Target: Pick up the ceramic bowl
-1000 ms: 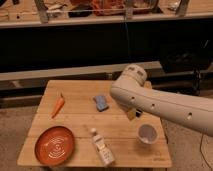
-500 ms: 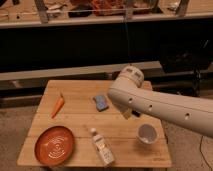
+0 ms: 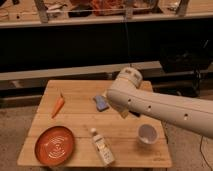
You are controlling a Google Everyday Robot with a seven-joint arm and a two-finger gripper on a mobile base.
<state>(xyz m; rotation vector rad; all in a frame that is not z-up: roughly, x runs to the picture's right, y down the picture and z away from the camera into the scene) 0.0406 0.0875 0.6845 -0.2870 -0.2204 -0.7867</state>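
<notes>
the ceramic bowl is located at the front-left corner of the wooden table, resting flat, with its rim close to the front and left edges. the gripper is seen only in part under the forward end of the arm. it is positioned over the middle of the table, just right of a blue sponge-like block and well apart from the bowl. its jaws are set apart and nothing is held between them. several faults are to be expected from this state. the bowl is shallow and plate-like, so only a low rim is offered. if the jaws are not placed astride that rim, the dish is likely to be pressed or pushed rather than gripped. because the bowl lies near the table edges, a sideways push could carry it off the table. a small bottle is lying on its side just right of the bowl, between it and the gripper. a low approach could strike it and set it rolling. the carrot behind the bowl and the small white cup near the underside of the arm could be displaced by a wide sweep. a glazed dish held by one side of the rim is judged liable to tilt and slip when lifted.
</notes>
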